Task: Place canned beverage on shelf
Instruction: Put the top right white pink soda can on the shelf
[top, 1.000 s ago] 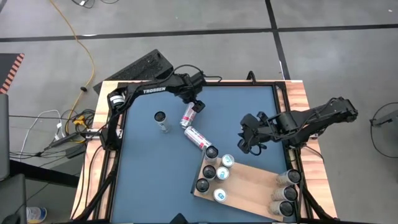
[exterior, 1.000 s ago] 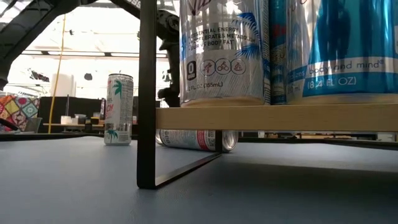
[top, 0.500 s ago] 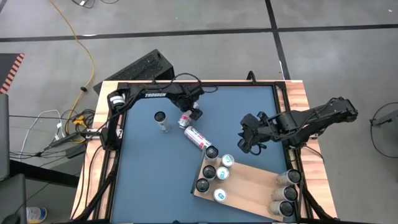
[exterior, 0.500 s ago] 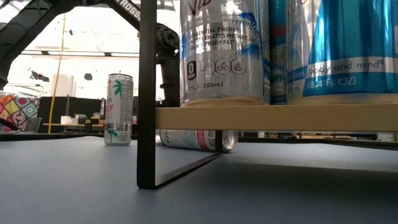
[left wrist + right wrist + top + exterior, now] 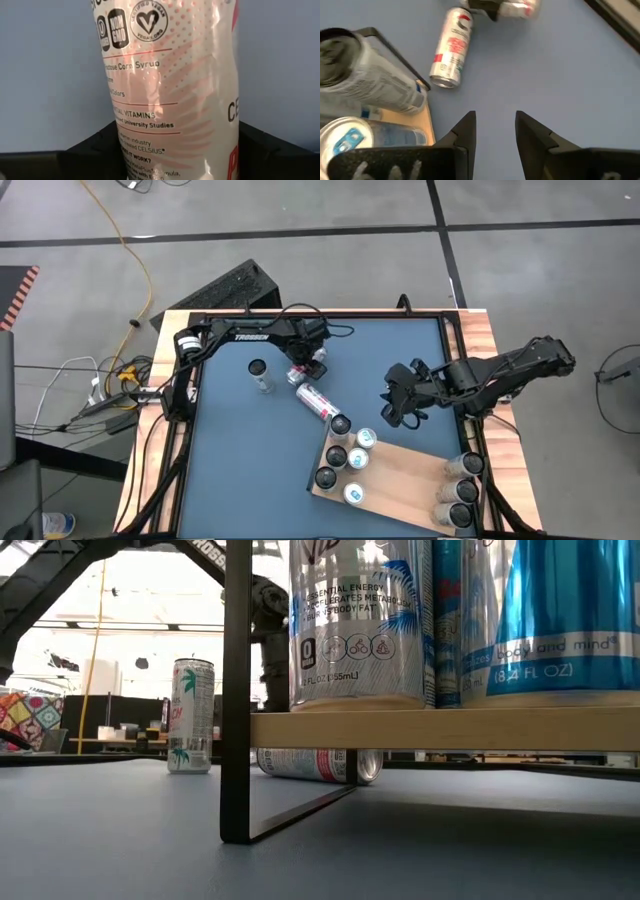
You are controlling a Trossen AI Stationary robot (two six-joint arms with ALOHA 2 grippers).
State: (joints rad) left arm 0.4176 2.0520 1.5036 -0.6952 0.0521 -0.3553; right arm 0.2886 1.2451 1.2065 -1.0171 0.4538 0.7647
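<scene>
A white-and-pink can lies on its side on the blue tabletop, far of centre, and my left gripper has come down over it and is shut on it. A second can lies just nearer, its end by the shelf's corner. A third can stands upright to the left. The shelf, a light wooden board on a dark frame, bears several upright cans. My right gripper hangs open above the table, right of centre, with nothing between its fingers. My left gripper has the lying can's round wall between its two fingers, one on each side. The fingers come steeply from above and lie across the can. The can rests on its side on the tabletop.
Several more cans stand at the shelf's right end. In the low view the shelf board stands raised on a dark frame leg, with the second lying can behind it. A raised dark rim edges the table.
My left gripper has come down and a little toward the table's near-left onto the far lying can, which now shows mostly covered by it. The can has kept its place on the table. My right arm has kept still.
</scene>
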